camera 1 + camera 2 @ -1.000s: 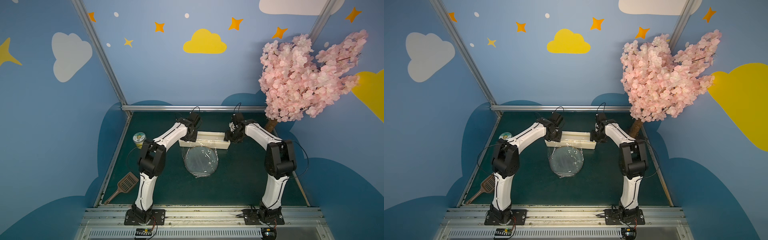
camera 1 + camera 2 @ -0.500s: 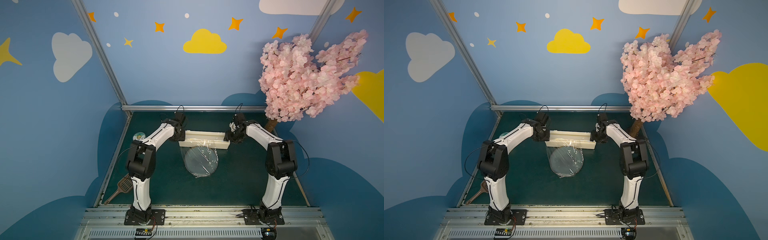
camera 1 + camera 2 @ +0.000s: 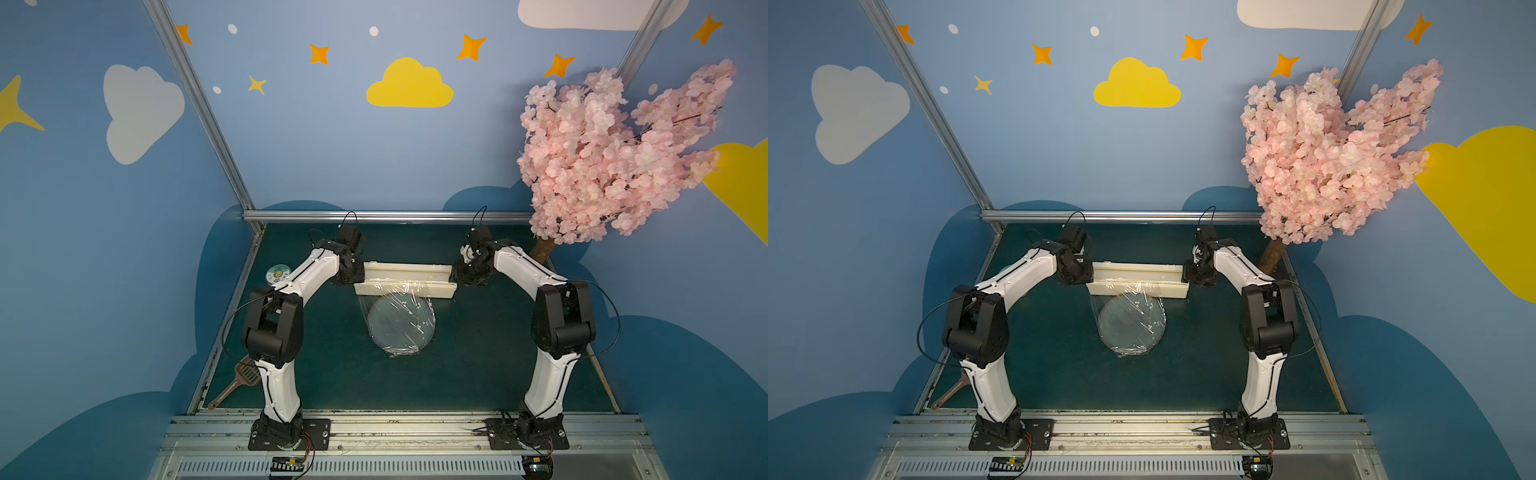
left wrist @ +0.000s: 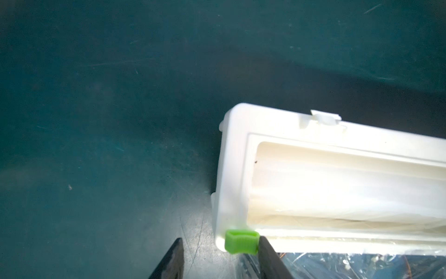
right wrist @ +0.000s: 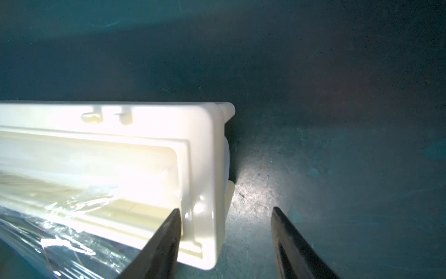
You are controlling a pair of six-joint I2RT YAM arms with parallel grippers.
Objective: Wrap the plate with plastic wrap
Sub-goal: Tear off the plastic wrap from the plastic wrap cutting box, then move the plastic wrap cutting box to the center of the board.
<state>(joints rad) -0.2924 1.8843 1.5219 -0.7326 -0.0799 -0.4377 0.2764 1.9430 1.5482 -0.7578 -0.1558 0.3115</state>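
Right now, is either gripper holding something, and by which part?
Nothing is held. The left gripper and the right gripper stand open at the two ends of the dispenser box.

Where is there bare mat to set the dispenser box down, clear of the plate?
Bare mat: the strip between the plate and the front rail, the stretch between plate and right arm, and the band behind the dispenser box up to the back rail. Crowded: the left gripper and right gripper flank the box, plastic wrap runs from it over the plate.
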